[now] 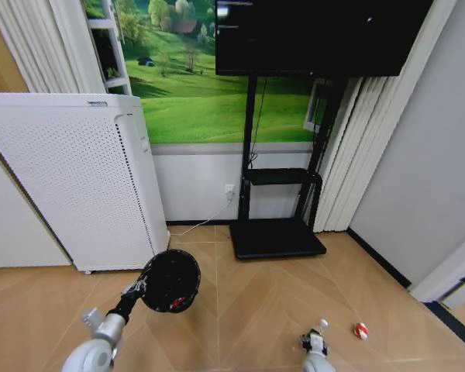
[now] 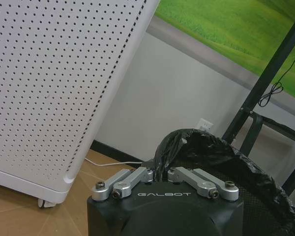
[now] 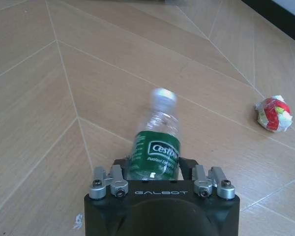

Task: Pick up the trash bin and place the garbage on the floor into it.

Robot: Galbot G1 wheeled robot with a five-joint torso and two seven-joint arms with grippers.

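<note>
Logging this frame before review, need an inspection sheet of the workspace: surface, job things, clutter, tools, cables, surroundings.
Surface: floor, tan herringbone parquet, dark strip at the right wall.
Job things: bin, black, bag-lined, held off the floor by its rim, something red inside; bottle, clear, green label, white cap; scrap, red and white, lying on the floor beside the bottle.
Clutter: nothing seen.
Tools: left tool shut on the bin rim and liner; right tool low over the floor, fingers either side of the bottle.
Cables: white cord from wall outlet to the appliance; black cable down the TV stand.
Surroundings: white perforated appliance, TV stand, landscape mural.
</note>
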